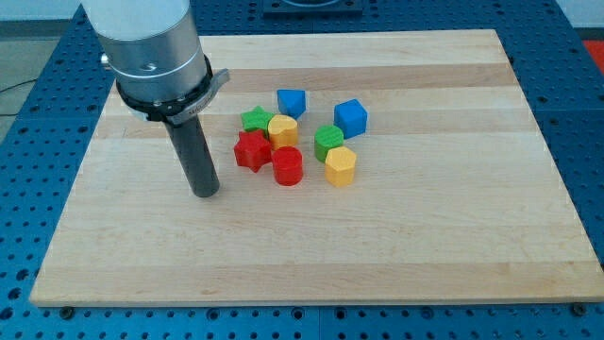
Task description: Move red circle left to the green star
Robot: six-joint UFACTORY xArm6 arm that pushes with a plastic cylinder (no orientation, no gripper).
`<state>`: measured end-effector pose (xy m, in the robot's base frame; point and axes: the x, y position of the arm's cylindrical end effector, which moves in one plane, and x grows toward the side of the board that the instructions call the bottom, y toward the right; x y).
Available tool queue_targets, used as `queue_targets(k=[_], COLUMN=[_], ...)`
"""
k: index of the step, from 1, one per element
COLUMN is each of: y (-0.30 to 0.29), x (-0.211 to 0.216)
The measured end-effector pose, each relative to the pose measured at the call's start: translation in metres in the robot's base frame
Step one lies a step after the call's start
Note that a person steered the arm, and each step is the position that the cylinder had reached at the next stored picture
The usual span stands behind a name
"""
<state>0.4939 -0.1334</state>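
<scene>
The red circle [288, 166] is a short red cylinder in the cluster at the board's middle. It touches the red star [252, 150] on its left and sits below the yellow block [282, 129]. The green star [255, 120] lies at the cluster's upper left, above the red star and beside the yellow block. My tip [206, 192] rests on the board to the left of the cluster, apart from the red star and slightly lower than the red circle.
A blue block [291, 101] sits at the cluster's top and a blue cube [350, 118] at its right. A green block [328, 142] and a yellow block [341, 166] lie right of the red circle. The wooden board [425, 227] lies on a blue perforated table.
</scene>
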Motion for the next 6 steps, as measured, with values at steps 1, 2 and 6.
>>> queue_targets(k=[1, 2, 6], y=[0.046, 0.110, 0.026], x=[0.006, 0.006, -0.072])
